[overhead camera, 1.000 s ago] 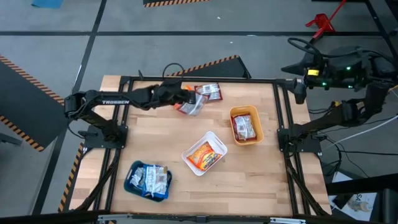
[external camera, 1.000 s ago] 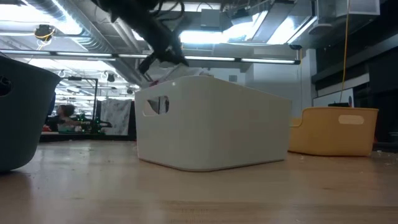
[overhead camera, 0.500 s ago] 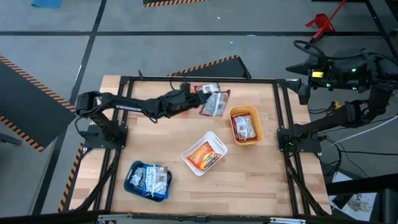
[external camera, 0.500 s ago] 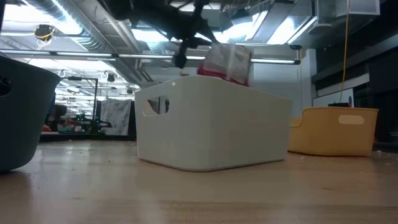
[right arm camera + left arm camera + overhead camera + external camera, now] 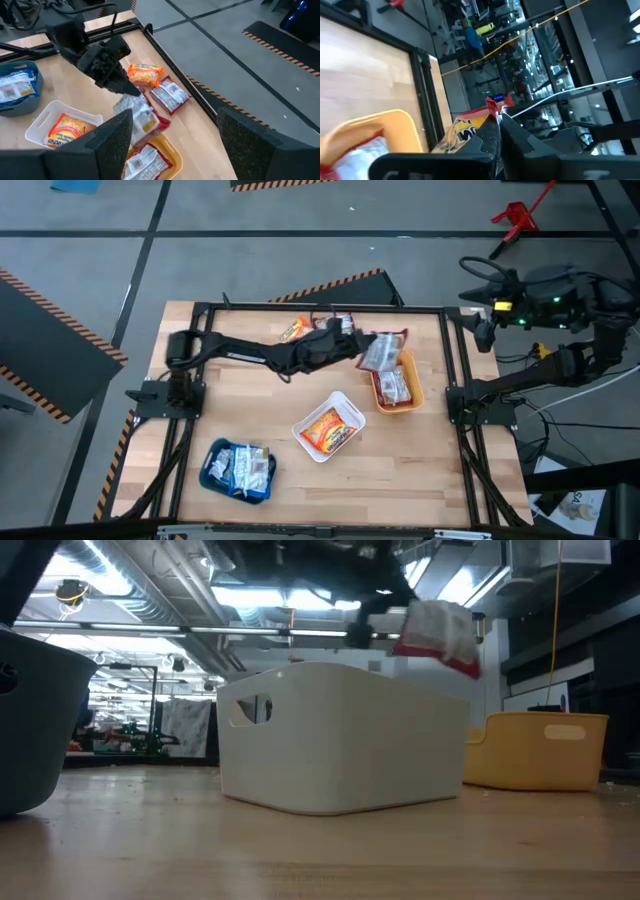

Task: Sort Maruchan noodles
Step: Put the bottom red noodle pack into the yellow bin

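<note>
Left gripper [image 5: 358, 350] clenching a glossy red-and-silver noodle packet [image 5: 381, 350], hanging it over the orange bin's [image 5: 415, 385] far rim | two flat packets [image 5: 156, 85] lying at surface's far edge | white bin [image 5: 345, 402], teal bin [image 5: 210, 470] each holding packets | right gripper [image 5: 170, 145] spread, hovering beyond right edge

Red-and-silver packet [image 5: 383, 351], orange bin [image 5: 412, 387], white bin [image 5: 310, 418], teal bin [image 5: 212, 458], light striped wood table [image 5: 420, 460]
</note>
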Controlling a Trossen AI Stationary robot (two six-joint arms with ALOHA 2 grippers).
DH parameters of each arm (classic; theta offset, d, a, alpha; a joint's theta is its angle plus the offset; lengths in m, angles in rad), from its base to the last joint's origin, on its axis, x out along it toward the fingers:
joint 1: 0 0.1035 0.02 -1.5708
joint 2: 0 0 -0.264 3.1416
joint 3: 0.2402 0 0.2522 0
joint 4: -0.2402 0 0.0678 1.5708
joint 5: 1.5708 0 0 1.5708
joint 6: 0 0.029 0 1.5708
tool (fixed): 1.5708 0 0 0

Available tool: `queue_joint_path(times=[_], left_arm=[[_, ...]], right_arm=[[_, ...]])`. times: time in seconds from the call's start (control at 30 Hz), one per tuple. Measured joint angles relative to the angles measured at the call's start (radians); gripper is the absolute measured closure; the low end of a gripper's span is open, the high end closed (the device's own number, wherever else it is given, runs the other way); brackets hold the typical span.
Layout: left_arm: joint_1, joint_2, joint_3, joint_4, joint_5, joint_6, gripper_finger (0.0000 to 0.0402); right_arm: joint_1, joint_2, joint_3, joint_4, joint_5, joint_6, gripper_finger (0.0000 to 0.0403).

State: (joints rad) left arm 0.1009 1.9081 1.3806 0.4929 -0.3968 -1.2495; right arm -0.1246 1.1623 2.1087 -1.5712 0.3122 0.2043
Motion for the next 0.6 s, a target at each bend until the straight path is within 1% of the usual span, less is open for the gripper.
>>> queue_joint_path(times=[0.23,0.37,0.5,0.6], left_arm=[[-0.012,0.188,0.229,-0.009,0.034,-0.046,0.0401],[-0.026,0.287,0.336,-0.038,0.08,-0.086,0.0401],[-0.04,0.353,0.403,-0.113,0.106,-0.111,0.0401],[-0.052,0.373,0.409,-0.132,0.106,-0.143,0.0401]], right_arm=[[0.0,-0.021,-0.035,0.0,0.001,0.0,0.0126],[0.0,-0.046,-0.058,0.001,0.01,0.0,0.0126],[0.0,-0.082,-0.09,0.0,0.012,0.013,0.0126],[0.0,-0.11,-0.112,0.001,0.019,0.027,0.0126]])
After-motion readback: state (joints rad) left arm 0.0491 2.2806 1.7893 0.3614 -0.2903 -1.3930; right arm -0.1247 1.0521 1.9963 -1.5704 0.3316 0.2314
